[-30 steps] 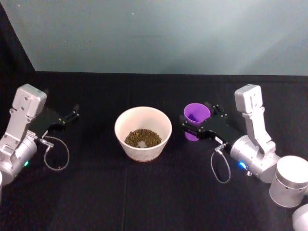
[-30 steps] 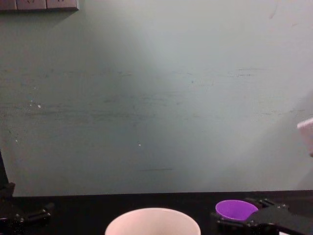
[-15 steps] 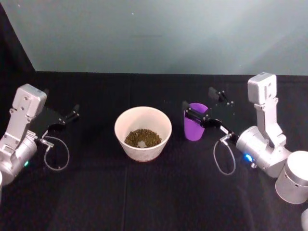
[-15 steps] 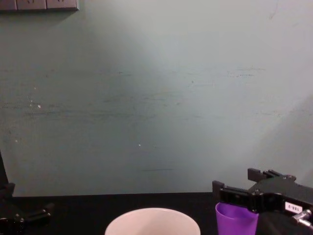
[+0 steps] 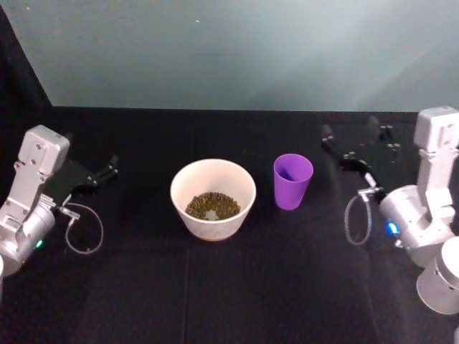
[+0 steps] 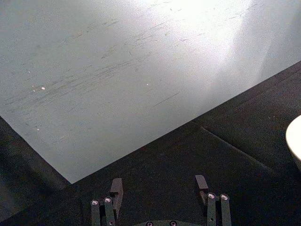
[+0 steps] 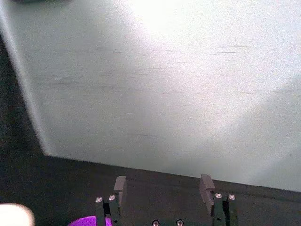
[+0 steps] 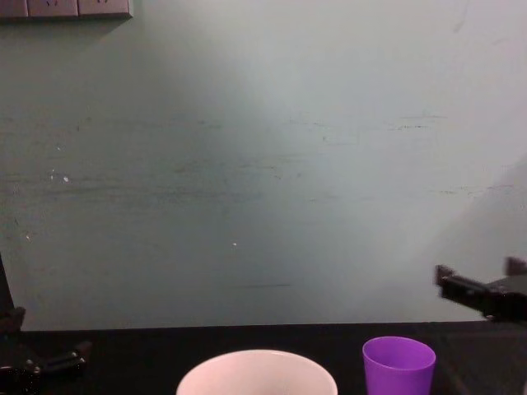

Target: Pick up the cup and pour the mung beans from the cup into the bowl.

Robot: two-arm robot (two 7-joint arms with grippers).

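Purple tapered plastic cup (image 5: 292, 180) stands upright on the black worktop (image 5: 237, 287), just beside the wide pale bowl (image 5: 213, 198) that holds mung beans (image 5: 212, 206). Right gripper (image 5: 354, 142) hangs spread wide, apart from the cup. Left gripper (image 5: 111, 167) rests far left, fingers parted.

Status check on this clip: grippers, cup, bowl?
Right gripper open, clear of cup. Left gripper parked far left. Cup upright beside bowl, beans in bowl. Nothing obstructing.
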